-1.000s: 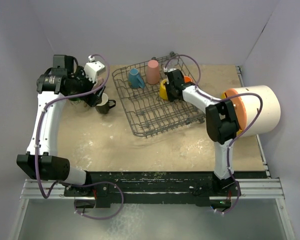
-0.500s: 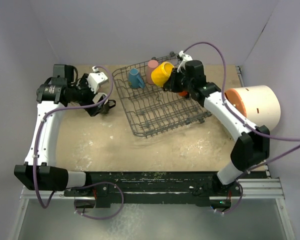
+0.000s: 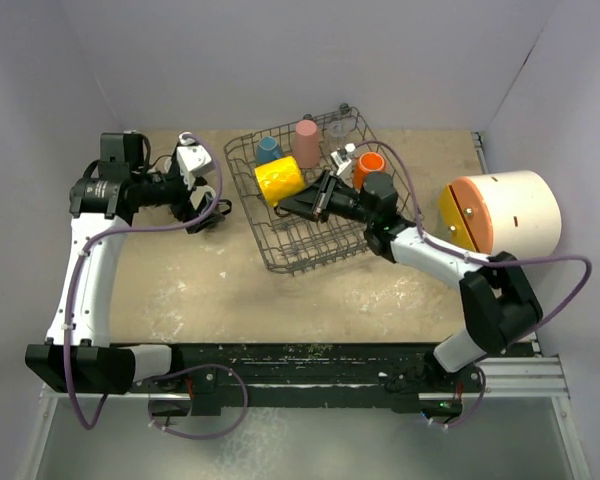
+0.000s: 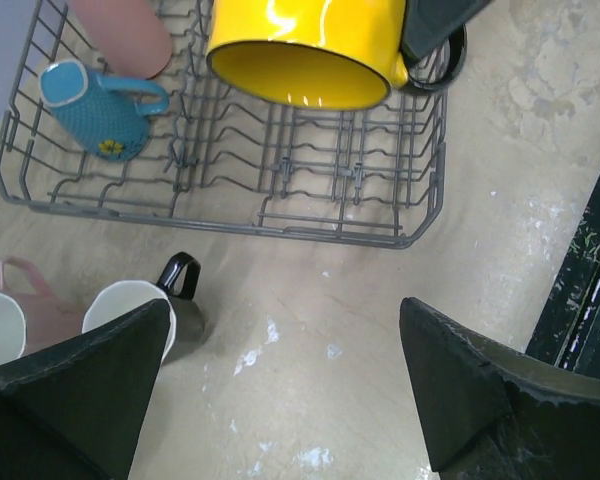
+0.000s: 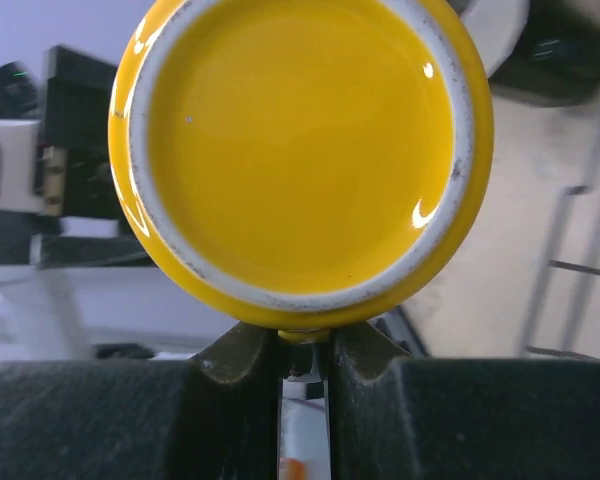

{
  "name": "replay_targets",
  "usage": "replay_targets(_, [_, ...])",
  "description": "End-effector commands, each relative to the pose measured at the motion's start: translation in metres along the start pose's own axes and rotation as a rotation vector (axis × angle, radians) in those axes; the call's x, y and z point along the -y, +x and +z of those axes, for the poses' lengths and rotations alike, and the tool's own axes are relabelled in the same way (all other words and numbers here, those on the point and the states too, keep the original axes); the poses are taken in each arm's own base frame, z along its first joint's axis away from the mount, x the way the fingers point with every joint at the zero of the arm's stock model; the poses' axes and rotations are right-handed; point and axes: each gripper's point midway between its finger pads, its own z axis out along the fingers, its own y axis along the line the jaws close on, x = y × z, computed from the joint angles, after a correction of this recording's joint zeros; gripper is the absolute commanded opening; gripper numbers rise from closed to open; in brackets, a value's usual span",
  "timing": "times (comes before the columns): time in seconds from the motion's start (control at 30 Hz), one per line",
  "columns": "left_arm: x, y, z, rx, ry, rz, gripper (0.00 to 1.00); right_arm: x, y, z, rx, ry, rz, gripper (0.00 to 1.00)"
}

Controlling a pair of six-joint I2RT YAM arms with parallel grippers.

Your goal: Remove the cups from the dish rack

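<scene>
My right gripper (image 3: 300, 197) is shut on the handle of a yellow cup (image 3: 278, 181), held on its side above the left half of the dish rack (image 3: 310, 250). The right wrist view is filled by the yellow cup's base (image 5: 300, 150), its handle pinched in the right gripper (image 5: 305, 345). A blue cup (image 3: 268, 150), a tall pink tumbler (image 3: 306, 142), an orange cup (image 3: 368, 168) and a clear glass (image 3: 340, 125) are in the rack. My left gripper (image 4: 290, 400) stands open over bare table beside a black mug (image 4: 145, 315) and a pale pink mug (image 4: 10, 320).
A big white cylinder with an orange-yellow end (image 3: 500, 212) lies at the table's right edge. The black and pale pink mugs stand on the table left of the rack, under my left gripper (image 3: 205, 205). Grey walls close in the back and both sides.
The right arm lifted the yellow cup from the rack's right side and swung it left over the rack. The left gripper stayed open by the mugs, shifting only slightly.
</scene>
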Motion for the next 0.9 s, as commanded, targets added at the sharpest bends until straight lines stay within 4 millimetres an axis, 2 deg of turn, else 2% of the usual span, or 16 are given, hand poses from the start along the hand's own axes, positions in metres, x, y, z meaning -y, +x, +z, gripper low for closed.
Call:
replay_targets(0.0, [0.010, -0.031, -0.005, 0.146, 0.025, 0.088, 0.98, -0.106, 0.015, -0.016, -0.036, -0.490, 0.075, 0.00])
replay_targets(0.13, [0.011, -0.040, -0.009, 0.197, -0.002, 0.121, 0.95, -0.116, 0.034, -0.015, -0.089, -0.628, 0.188, 0.00])
replay_targets(0.3, [0.015, -0.057, -0.016, 0.258, -0.015, 0.124, 0.91, -0.128, 0.048, -0.013, -0.113, -0.682, 0.214, 0.00])
replay_targets(0.53, [0.019, -0.056, -0.014, 0.291, -0.006, 0.130, 0.81, -0.153, 0.068, -0.009, -0.156, -0.752, 0.255, 0.00])
replay_targets(0.67, [0.020, -0.061, -0.017, 0.308, -0.018, 0.145, 0.70, -0.160, 0.076, -0.010, -0.170, -0.781, 0.285, 0.00])
replay_targets(0.87, [0.030, -0.070, -0.020, 0.348, 0.027, 0.128, 0.44, -0.177, 0.082, -0.013, -0.179, -0.853, 0.317, 0.00])
